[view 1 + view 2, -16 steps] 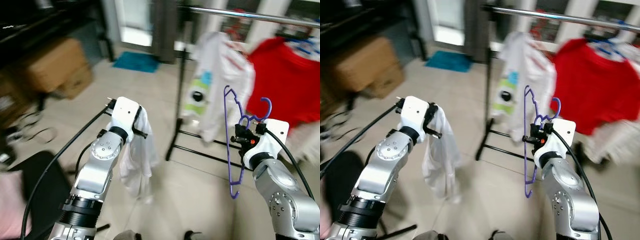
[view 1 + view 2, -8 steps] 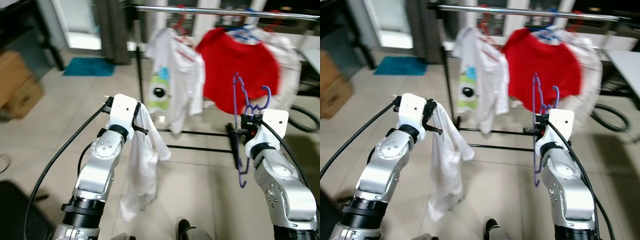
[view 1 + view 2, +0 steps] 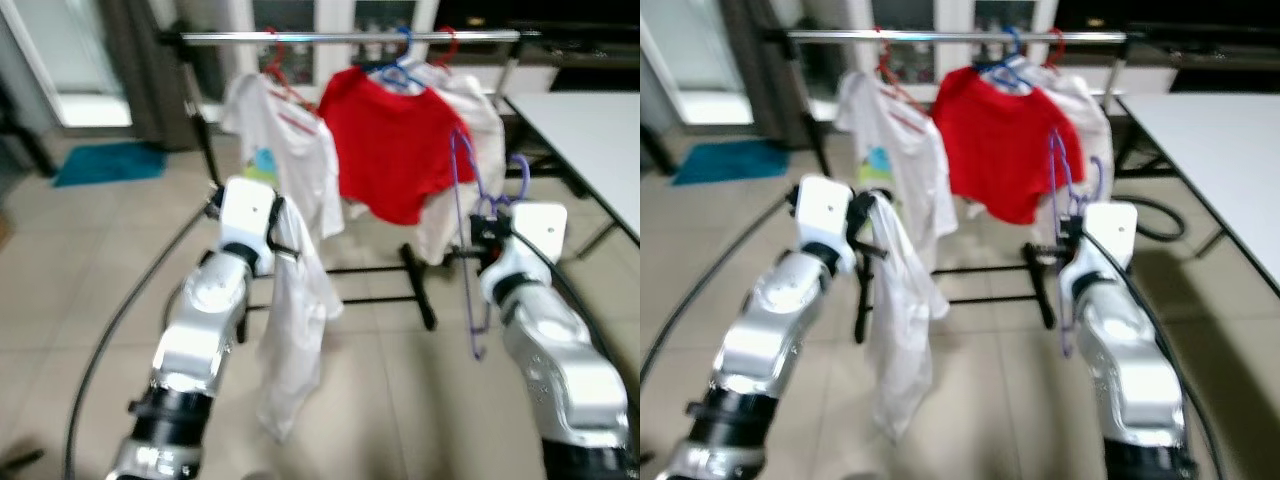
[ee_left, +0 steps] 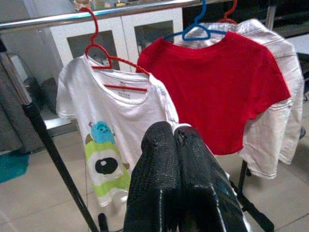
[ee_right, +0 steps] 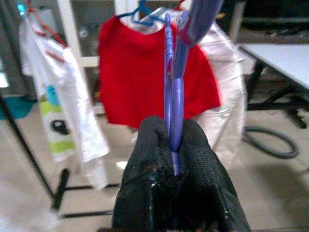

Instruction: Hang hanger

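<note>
Soft indoor light, blurred head views.
We see sharper wrist views; glare streaks the rail (image 3: 340,37), and the hanger (image 5: 175,63) looms unfocused.

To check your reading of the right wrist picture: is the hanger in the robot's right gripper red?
No. The hanger pinched between the right gripper's black fingers is purple.

All views toward clothes rail (image 3: 340,38)

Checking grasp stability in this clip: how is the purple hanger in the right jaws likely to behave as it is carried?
The purple hanger looks thin and holds its outline, so it is probably stiff and light. The right gripper pinches one narrow strand, so it may swing or twist.
</note>
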`<state>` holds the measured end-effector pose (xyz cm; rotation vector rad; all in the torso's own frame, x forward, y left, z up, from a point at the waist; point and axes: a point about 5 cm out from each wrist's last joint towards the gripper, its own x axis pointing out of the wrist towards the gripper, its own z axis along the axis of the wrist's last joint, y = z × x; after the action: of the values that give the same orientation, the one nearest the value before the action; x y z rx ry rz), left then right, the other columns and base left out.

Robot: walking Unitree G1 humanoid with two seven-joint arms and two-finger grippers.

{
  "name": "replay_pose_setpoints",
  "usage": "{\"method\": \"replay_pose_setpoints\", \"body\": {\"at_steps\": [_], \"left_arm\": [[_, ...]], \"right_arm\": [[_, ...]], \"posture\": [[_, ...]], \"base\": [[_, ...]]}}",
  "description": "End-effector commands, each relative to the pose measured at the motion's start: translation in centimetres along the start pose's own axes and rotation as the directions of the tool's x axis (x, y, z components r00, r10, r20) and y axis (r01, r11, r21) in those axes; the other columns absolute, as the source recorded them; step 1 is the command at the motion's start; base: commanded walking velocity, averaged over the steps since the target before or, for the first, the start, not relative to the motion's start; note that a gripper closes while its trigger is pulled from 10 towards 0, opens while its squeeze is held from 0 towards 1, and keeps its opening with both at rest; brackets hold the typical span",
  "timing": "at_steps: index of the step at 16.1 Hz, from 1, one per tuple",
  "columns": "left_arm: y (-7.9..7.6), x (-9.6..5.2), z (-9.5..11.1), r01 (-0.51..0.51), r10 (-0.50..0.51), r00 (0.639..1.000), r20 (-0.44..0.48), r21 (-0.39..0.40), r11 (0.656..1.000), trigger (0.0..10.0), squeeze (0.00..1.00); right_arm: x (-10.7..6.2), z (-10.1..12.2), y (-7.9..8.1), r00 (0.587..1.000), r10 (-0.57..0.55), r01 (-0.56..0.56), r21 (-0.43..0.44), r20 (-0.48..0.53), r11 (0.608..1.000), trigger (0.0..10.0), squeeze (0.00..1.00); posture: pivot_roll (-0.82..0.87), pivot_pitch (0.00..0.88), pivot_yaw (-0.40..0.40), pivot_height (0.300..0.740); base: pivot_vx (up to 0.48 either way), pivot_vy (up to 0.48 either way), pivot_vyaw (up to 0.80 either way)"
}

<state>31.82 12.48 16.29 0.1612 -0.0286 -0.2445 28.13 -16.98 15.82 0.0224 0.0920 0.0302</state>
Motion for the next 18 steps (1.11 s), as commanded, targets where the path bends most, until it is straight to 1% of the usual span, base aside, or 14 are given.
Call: {"method": "replay_pose_setpoints", "body": {"at_steps": [1, 3, 5, 11, 15, 16, 18], "left_arm": [[-0.2, 0.1, 0.3, 0.0, 0.0, 1.0, 0.019, -0.009, 1.0, 10.0, 0.0], [0.0, 0.1, 0.4, 0.004, -0.003, 1.0, 0.025, -0.014, 1.0, 10.0, 0.0], [-0.2, 0.2, 0.4, 0.013, -0.013, 1.0, 0.028, -0.018, 1.0, 10.0, 0.0], [-0.5, 0.6, 0.8, 0.036, -0.035, 0.998, 0.048, -0.02, 0.999, 10.0, 0.0], [-0.1, 0.7, 1.1, 0.031, -0.029, 0.998, 0.06, -0.023, 0.999, 10.0, 0.0], [0.1, 0.8, 1.3, 0.025, -0.023, 0.998, 0.064, -0.024, 0.999, 10.0, 0.0], [0.6, 1.0, 1.8, 0.013, -0.011, 0.997, 0.077, -0.027, 1.0, 10.0, 0.0]], "right_arm": [[0.0, 0.3, -0.5, 1.0, -0.019, 0.019, -0.011, 0.011, 1.0, 10.0, 0.0], [-0.1, 0.6, -0.2, 1.0, -0.006, 0.007, -0.018, 0.022, 1.0, 10.0, 0.0], [-0.1, 1.1, -0.3, 0.999, -0.004, 0.004, -0.022, 0.037, 1.0, 10.0, 0.0], [-0.1, 2.7, -1.2, 0.996, -0.018, 0.022, -0.048, 0.092, 0.999, 10.0, 0.0], [-0.1, 2.7, -1.1, 0.996, -0.008, 0.013, -0.054, 0.089, 0.998, 10.0, 0.0], [-0.1, 2.3, -0.9, 0.998, 0.01, -0.007, -0.04, 0.065, 0.999, 10.0, 0.0], [-0.2, 1.9, -0.5, 0.998, 0.032, -0.028, -0.066, 0.056, 0.997, 10.0, 0.0]], "posture": [[-0.04, 0.022, 0.003, 0.74], [-0.05, 0.01, 0.002, 0.74], [-0.05, 0.004, 0.001, 0.74], [-0.06, 0.0, 0.006, 0.74], [-0.06, 0.0, 0.01, 0.74], [-0.06, 0.0, 0.011, 0.74], [-0.05, 0.0, 0.013, 0.74]], "base": [[0.262, 0.0, -0.8], [0.263, 0.0, -0.8], [0.27, 0.0, -0.8], [0.292, 0.0, -0.8], [0.295, 0.0, -0.8], [0.322, 0.0, 0.0], [0.338, 0.0, 0.0]]}}
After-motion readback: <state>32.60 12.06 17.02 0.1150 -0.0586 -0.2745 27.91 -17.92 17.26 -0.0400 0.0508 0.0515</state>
